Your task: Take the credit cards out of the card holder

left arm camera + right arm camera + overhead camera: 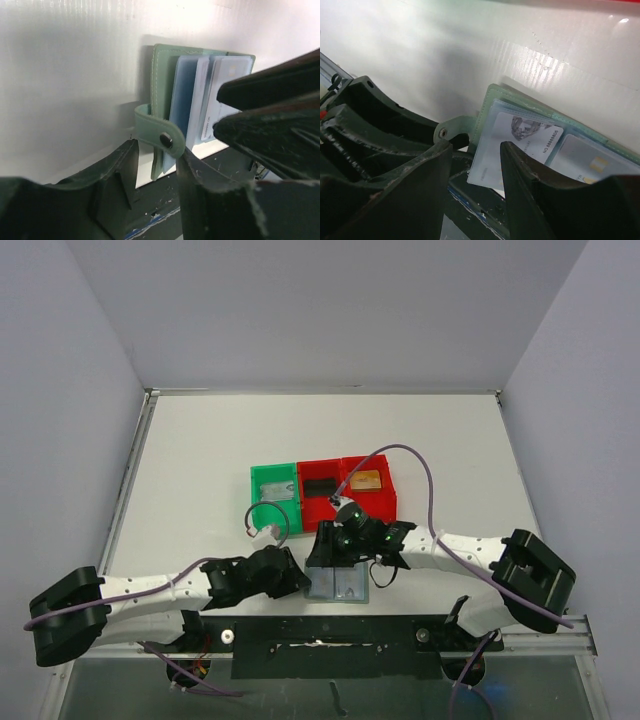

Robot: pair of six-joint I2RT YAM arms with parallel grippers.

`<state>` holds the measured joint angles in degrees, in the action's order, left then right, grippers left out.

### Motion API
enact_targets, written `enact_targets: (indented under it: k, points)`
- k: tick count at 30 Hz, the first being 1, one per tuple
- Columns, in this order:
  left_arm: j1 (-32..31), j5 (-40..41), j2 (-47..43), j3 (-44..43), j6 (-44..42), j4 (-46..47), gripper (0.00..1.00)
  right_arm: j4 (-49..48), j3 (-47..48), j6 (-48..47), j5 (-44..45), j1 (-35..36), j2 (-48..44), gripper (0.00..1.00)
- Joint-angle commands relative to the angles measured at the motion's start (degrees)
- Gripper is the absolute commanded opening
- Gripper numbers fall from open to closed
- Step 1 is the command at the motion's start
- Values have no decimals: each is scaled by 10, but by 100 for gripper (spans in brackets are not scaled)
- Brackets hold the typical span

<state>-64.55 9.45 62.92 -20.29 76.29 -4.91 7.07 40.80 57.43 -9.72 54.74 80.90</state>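
The card holder (337, 583) lies open at the table's near edge, between the two grippers. In the left wrist view its grey-green cover (162, 75) lies flat, and its snap strap (165, 137) sits between my left gripper's (156, 148) parted fingertips, against the right one. Pale credit cards (225, 82) show in the clear pockets. My right gripper (476, 147) is open over the holder's left panel. A printed card (525, 137) sticks out toward the edge, and the right finger (520, 170) is over it. In the top view the left gripper (296, 576) is at the holder's left edge and the right gripper (335, 546) is above it.
One green bin (275, 485) and two red bins (320, 498) (367, 483) stand in a row just behind the holder. The right red bin holds a gold-brown card. A black rail (330, 635) runs along the near edge under the holder. Purple cables loop over the arms.
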Motion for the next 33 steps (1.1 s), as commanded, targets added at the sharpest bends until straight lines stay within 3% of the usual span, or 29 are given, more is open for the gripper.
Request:
enact_targets:
  k: [1, 9, 20, 24, 27, 33]
  points:
    - [-13, 35, -43, -26, 9, -33, 38, 7, 22, -8, 28, 0, -23, 44]
    - [-21, 49, -53, -35, 12, -47, 44, 42, -23, 40, 94, -4, -93, 44]
    - [-27, 52, -23, -60, -13, -30, 48, -6, -99, 89, 74, -3, -126, 41]
    - [-29, 62, -5, -81, -12, -64, 48, -9, -100, 91, 68, -3, -116, 38]
    - [-39, 97, -32, -100, -11, -116, 48, -4, -96, 91, 70, -4, -110, 37]
    - [-38, 92, -104, -104, -11, -121, 50, 0, -93, 93, 73, -3, -101, 32]
